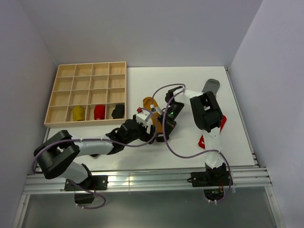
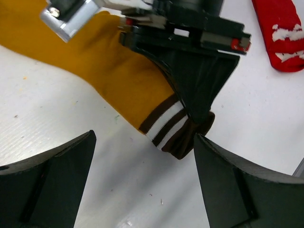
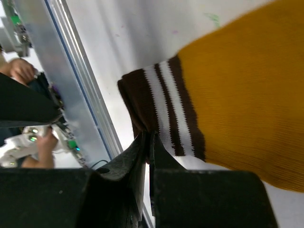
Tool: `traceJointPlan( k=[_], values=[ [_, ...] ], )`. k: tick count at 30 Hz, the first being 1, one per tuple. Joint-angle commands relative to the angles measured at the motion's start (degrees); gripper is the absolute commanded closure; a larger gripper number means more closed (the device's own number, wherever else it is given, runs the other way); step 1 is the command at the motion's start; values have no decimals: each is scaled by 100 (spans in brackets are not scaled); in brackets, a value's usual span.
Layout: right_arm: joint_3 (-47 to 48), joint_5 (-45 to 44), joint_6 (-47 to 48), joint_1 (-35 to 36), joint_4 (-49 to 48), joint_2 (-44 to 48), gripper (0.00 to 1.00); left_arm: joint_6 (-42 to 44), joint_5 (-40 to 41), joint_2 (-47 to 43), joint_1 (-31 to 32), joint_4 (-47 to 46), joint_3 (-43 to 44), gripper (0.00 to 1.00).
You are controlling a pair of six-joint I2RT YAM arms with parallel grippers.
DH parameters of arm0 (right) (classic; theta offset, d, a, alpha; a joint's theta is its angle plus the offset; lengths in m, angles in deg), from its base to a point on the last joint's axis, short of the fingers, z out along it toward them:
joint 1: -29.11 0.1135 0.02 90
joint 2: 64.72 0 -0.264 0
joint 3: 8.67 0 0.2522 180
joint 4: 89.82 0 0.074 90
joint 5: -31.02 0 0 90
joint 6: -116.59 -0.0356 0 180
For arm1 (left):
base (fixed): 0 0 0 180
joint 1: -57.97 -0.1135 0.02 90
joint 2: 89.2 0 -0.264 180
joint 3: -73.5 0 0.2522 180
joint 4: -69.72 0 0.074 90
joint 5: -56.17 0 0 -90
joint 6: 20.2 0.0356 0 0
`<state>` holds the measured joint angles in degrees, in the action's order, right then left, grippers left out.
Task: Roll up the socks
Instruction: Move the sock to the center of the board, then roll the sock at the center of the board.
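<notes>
The right gripper (image 3: 149, 137) is clamped shut, fingers together, on the brown cuff with 2 white stripes (image 3: 166, 114) of the mustard-orange knitted sock (image 2: 114, 71). Only the cuff's very edge is pinched. The left gripper (image 2: 142, 154) is held with its 2 fingers spread wide and nothing between them, poised just short of that same cuff.

The sock is laid flat near the middle of the white table (image 2: 42, 118), with its foot running away from the arms. The roll is judged to be barely begun. A deeper bite beside the right's pinch would be wanted from the left, since so thin a hold could slip. The cuff should then be turned over onto the foot, not dragged, and kept square to the sock's length so the bundle comes out tight.

A red sock with white marks (image 2: 280, 33) is seen apart on the right and should be left clear. At far left, 3 bundles are already lodged in the wooden grid tray (image 1: 88, 69).
</notes>
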<state>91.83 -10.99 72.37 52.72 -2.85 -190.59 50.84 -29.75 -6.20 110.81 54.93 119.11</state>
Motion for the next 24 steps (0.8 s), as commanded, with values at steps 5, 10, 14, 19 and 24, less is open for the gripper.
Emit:
traceJointPlan(
  k=[5,10,14,19,24],
  values=[
    [484,325,-359,-349,395,-394,99,331,-645,550,95,-827,409,8],
    [660,352,-535,-560,457,-632,100,384,-821,953,209,-932,584,10],
    [687,404,-579,-674,475,-738,100,349,-847,1218,297,-1082,646,14],
    [713,439,-606,-753,492,-790,100,323,-716,1481,323,-1231,629,20],
    [643,369,-675,-762,396,-764,100,297,-584,1763,324,-1362,761,27]
  ],
)
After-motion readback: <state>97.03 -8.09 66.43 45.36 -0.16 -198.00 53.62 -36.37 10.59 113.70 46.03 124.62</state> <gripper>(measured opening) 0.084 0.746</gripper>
